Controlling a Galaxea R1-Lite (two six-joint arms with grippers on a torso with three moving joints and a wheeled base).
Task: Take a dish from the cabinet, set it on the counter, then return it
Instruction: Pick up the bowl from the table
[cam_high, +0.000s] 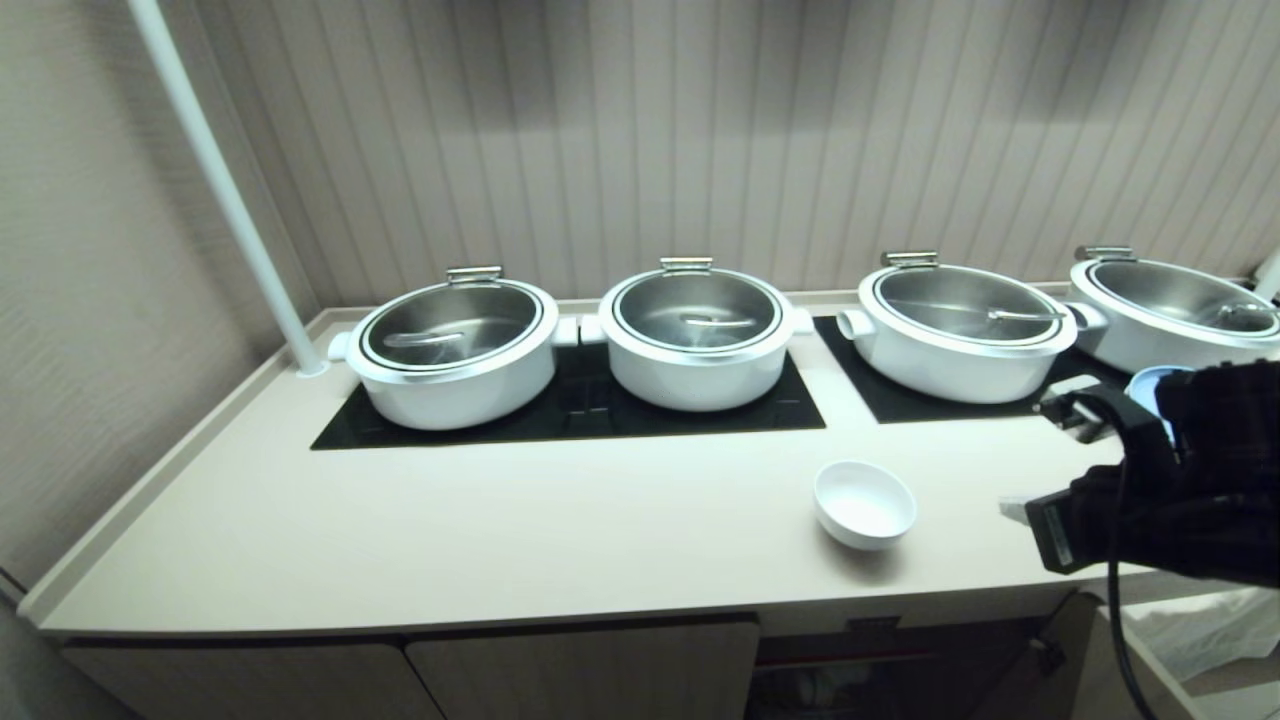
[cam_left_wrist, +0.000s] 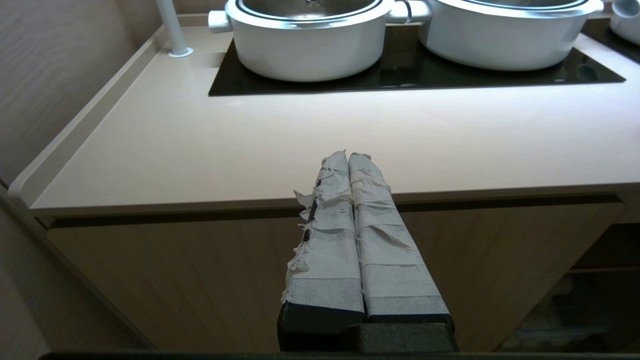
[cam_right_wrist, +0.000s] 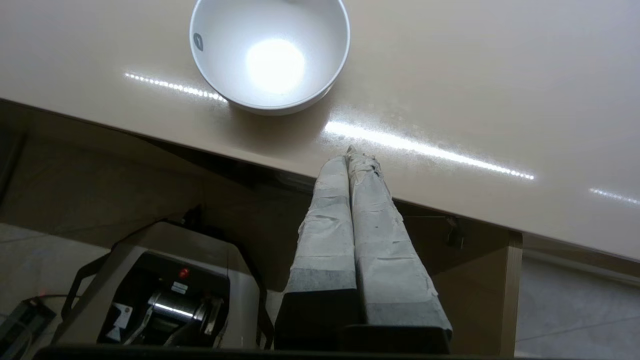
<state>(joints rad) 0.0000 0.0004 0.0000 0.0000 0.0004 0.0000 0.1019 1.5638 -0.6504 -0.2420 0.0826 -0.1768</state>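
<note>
The left gripper (cam_left_wrist: 348, 156) hangs parked before the cabinet (cam_left_wrist: 200, 280), fingers pressed together. The dish (cam_high: 864, 504) sits upright on the counter (cam_high: 450, 530), near its front edge. Just right of it, the right gripper (cam_right_wrist: 352, 152) hovers over that edge, fingers pressed together, empty.

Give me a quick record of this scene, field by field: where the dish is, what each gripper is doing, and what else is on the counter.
dish: small white bowl, upright and empty, standing near the front edge of the counter
right gripper: shut, holding nothing, tips over the counter's front edge, apart from the bowl
left gripper: shut, holding nothing, in front of the counter's edge
cabinet: under the counter, left doors closed, open section to the right
other items: four white lidded pots on black glass panels at the back
</note>
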